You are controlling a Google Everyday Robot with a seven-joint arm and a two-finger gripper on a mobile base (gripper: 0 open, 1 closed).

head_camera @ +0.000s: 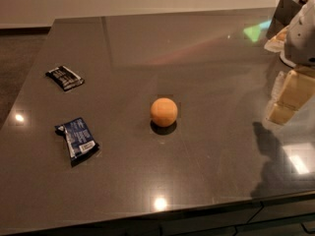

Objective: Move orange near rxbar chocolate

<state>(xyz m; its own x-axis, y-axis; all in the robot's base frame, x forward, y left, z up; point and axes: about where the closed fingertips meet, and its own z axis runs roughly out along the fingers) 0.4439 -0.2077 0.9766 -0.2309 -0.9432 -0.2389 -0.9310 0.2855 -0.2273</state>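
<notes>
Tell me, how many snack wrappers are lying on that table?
2. A black rxbar chocolate near the left edge, farther back; a crumpled blue wrapper nearer the front left. The claw hangs at the right edge and might hide more there.

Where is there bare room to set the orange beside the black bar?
Bare tabletop lies behind the rxbar chocolate and in the wide stretch between it and the orange. The gap toward the blue wrapper is tighter. The right edge is crowded: the gripper hangs there.
</notes>
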